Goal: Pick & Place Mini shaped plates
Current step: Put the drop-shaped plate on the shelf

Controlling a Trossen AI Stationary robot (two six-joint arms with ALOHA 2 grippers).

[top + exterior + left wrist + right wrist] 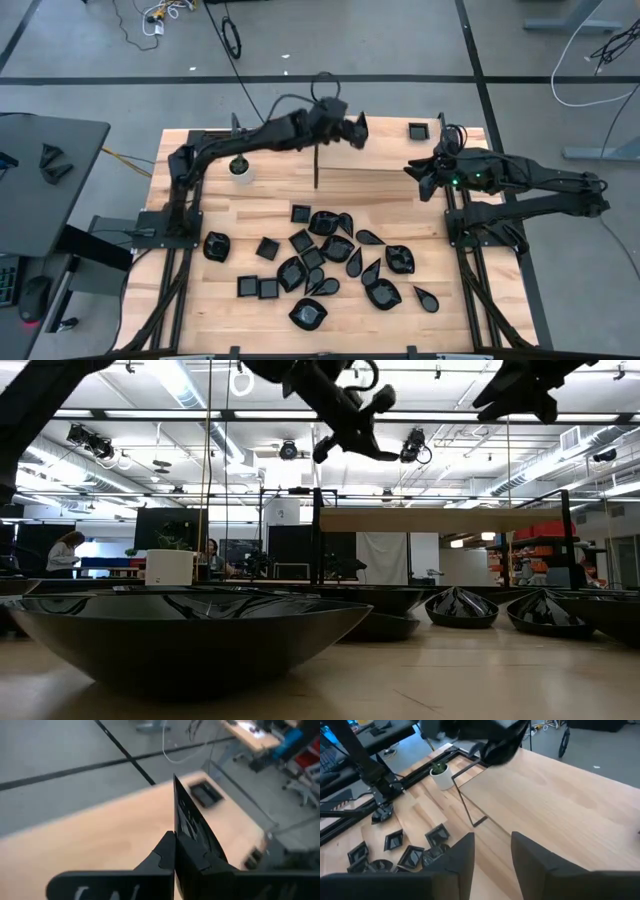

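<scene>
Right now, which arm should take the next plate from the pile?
Right. The right gripper is open, empty and nearer the pile. The left gripper is shut on a plate at the far side.

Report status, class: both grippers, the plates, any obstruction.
Left gripper raised over the far side, shut on a plate. Right gripper open, empty, waiting right. Other plates clustered near side. Nothing obstructing.

The left gripper (358,130) hangs over the tabletop's (400,160) far edge. The mini shaped plates (330,260) crowd the near half (one square plate (417,130) sits alone by the far right corner).
</scene>
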